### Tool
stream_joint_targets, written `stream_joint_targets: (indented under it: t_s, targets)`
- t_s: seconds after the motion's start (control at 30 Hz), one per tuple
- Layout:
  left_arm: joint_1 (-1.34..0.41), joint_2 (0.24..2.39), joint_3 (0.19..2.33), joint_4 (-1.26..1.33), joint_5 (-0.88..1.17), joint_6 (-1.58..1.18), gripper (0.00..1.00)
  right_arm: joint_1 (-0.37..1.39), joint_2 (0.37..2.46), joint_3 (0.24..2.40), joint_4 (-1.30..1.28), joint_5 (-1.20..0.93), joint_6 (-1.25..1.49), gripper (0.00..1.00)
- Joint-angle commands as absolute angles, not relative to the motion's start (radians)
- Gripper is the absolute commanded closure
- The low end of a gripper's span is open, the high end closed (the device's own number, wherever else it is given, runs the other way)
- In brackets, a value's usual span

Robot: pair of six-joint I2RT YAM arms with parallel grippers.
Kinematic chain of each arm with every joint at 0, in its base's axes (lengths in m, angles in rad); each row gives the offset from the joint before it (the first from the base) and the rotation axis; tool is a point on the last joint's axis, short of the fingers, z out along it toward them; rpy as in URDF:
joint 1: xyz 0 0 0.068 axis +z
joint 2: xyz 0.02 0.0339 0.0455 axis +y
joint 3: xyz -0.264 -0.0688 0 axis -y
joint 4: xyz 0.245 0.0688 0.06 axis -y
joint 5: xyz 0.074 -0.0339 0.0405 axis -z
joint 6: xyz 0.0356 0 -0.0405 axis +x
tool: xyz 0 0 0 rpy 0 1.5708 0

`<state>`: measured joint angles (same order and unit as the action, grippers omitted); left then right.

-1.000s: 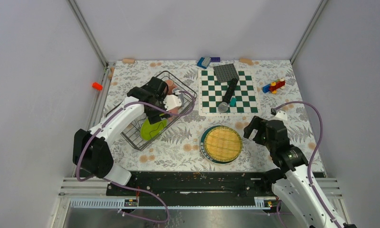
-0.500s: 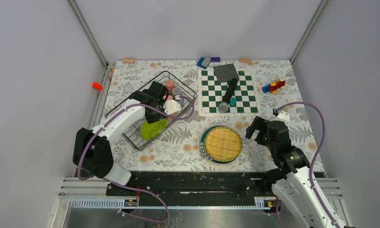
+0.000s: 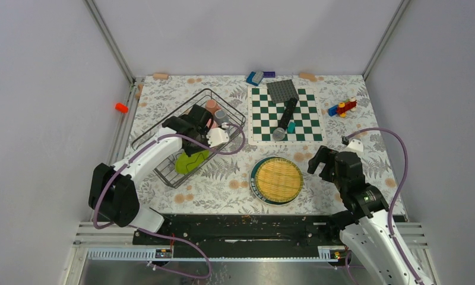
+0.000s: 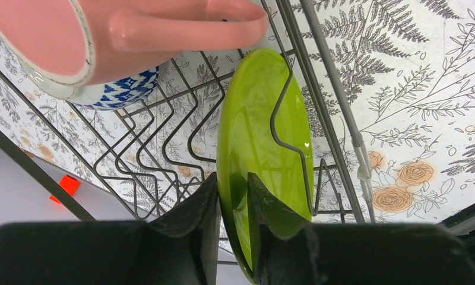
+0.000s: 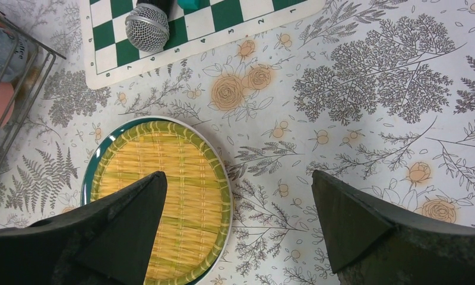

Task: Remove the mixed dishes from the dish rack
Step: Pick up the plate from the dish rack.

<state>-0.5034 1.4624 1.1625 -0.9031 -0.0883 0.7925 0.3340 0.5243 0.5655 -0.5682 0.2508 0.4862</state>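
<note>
Left wrist view: we see the left claw (image 4: 232,184) pinching the green plate (image 4: 259,130), one finger on each face of its rim. The plate stands on edge between the wire dividers of the rack (image 4: 164,148), at the rack's near end. Above it in this view a pink mug (image 4: 134,35) lies on its side, its handle reaching over the plate's upper edge, and a blue-patterned bowl (image 4: 122,95) sits just under the mug.

From the top camera we find a grey mug (image 3: 222,114) at the rack's far end, beyond the left claw.

On the right, we see the right claw (image 5: 240,178) spread wide and holding nothing, hanging above the table (image 5: 371,89) to the right of the yellow plate (image 5: 152,160). That plate lies flat on the table, outside the rack and just in front of the chessboard (image 5: 223,18), where a microphone (image 5: 147,27) rests.
</note>
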Motion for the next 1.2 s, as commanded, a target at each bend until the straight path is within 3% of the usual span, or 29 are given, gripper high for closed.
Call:
stream_joint_targets:
  t_s: [0.0,0.3,1.17]
  targets:
    - [-0.516,1.415,1.158,-0.909,-0.111,0.818,0.85,0.341,0.494,0.597,-0.568,0.278,0.476,0.0]
    - [-0.565,1.376,1.18,-0.911,-0.164,0.831,1.0,0.339,0.448,0.577,-0.566,0.251,0.47,0.0]
    - [-0.622,1.278,1.332,-0.911,-0.349,0.867,1.0,0.34,0.303,0.553,-0.612,0.214,0.458,0.0]
